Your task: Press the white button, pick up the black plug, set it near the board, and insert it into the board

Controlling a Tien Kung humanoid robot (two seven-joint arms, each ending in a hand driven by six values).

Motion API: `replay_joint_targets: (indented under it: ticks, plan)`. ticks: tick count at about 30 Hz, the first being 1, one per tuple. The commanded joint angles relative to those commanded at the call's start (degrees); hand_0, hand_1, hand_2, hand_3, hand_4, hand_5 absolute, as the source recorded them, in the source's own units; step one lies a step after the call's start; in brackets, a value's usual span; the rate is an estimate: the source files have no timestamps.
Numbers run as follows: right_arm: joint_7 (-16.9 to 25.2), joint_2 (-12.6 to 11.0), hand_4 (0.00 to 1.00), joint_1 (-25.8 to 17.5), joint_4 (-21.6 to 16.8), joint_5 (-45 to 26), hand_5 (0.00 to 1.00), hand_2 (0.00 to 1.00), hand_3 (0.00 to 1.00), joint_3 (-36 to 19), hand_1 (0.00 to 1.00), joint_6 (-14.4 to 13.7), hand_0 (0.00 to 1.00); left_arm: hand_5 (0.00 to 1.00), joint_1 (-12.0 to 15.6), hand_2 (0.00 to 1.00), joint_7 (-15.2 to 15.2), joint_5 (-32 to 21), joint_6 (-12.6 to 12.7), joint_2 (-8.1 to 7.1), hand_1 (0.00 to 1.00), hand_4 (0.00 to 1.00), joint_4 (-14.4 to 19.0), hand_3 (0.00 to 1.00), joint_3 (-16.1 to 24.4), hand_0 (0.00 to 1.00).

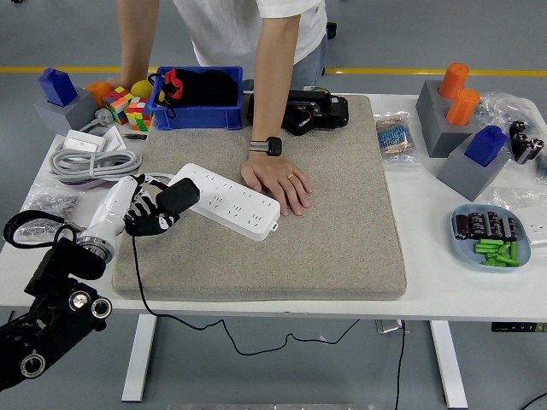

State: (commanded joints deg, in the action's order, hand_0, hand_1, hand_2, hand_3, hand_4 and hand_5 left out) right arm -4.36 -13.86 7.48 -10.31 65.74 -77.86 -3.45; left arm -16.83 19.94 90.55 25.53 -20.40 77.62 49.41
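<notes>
Boxy black plug, left hand

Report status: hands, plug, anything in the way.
Left hand shut on black plug, at the power strip's left end. Right hand out of view. Person's hand beside strip.

White table, grey mat, blue bin

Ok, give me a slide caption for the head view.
Left hand holds black plug at white power strip; person's hand rests beside it.
</notes>
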Motion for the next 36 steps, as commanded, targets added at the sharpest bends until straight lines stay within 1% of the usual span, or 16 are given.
replay_joint_targets:
  ticks: [8,18,24,36]
  plan:
    - [-0.01,0.0,0.649,0.14,-0.02,-0.15,0.39,0.574,0.579,0.02,0.578,0.02,0.621,0.002,-1.31,0.248,-0.13,-1.68,0.59,1.11,0.218,0.638,-1.58,0.444,-0.91,0.149]
    - [-0.03,0.01,0.647,0.11,-0.02,-0.25,0.385,0.572,0.579,0.1,0.578,0.01,0.621,0.002,-3.46,0.245,0.2,-2.6,1.47,3.42,0.217,0.648,-4.09,0.448,-1.78,0.149]
    - [-0.03,-0.05,0.647,0.02,0.0,-0.29,0.384,0.571,0.578,0.25,0.578,0.0,0.62,0.002,-4.21,0.245,0.1,-2.56,1.77,4.56,0.217,0.65,-5.83,0.449,-1.91,0.149]
    - [-0.03,-0.16,0.647,0.23,-0.03,-0.44,0.383,0.571,0.579,0.54,0.578,0.0,0.621,0.002,-5.3,0.246,0.15,-1.8,2.31,5.82,0.217,0.655,-8.68,0.457,-1.94,0.149]
